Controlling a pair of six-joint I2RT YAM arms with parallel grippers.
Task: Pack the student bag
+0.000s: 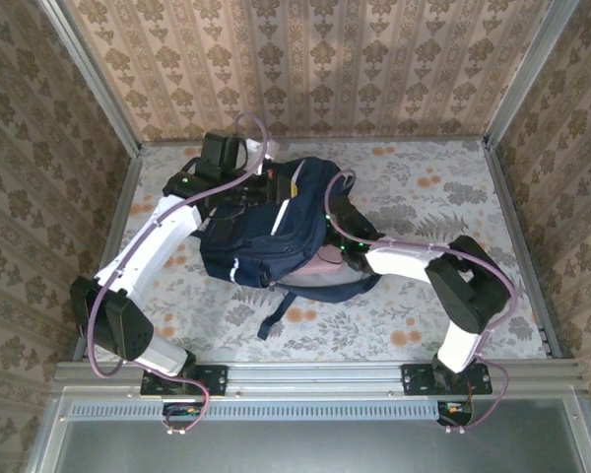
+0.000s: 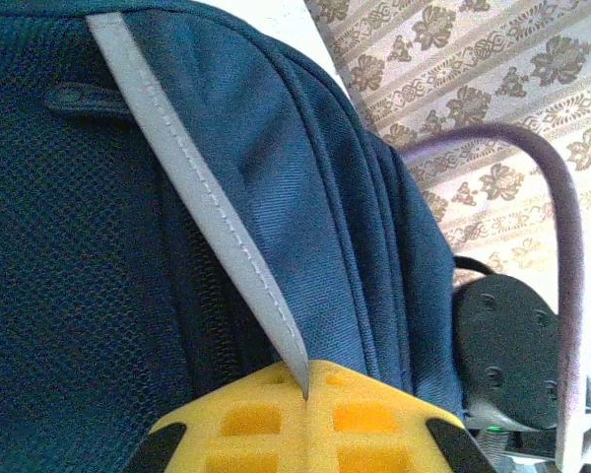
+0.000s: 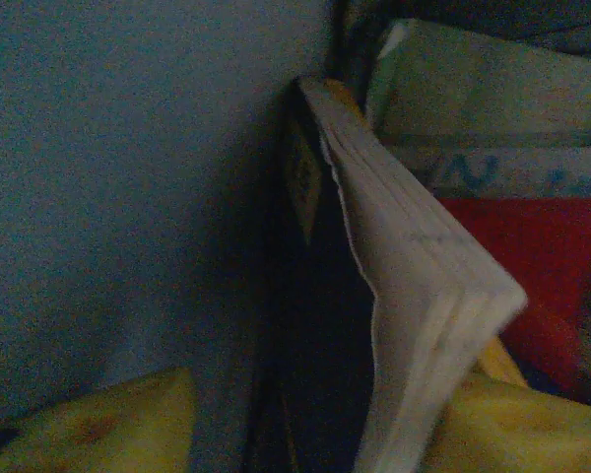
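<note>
1. The student bag (image 1: 276, 241) lies on the flowery surface (image 1: 443, 197). It is near the middle, a bit closer to the far left corner than to the other corners.
2. The bag is dark blue. A dark strap (image 1: 276, 317) sticks out from it toward the near edge of the surface.
3. The left arm bends around the left side of the bag and reaches its far end.
4. In the left wrist view, the left pincer (image 2: 306, 389) has its yellow tips pressed together. They are pinching the end of a grey strip (image 2: 207, 207) that is sewn on the blue cloth of the bag.
5. A purple cable (image 2: 561, 246) curves past on the right of that view.
6. The right arm goes into the open side of the bag, the side that faces the right edge of the surface.
7. The right wrist view is dark, and the pale lining (image 3: 128, 197) of the bag is on one side.
8. The right pincer (image 3: 320, 424) is spread, and a book (image 3: 424, 286) with pale pages and a dark cover stands between its yellow fingers (image 3: 108, 424).
9. One finger is right next to the pages. The other finger is apart from the book, and some lining shows between them.
10. Behind this book sits a red and green cover (image 3: 512, 197).
</note>
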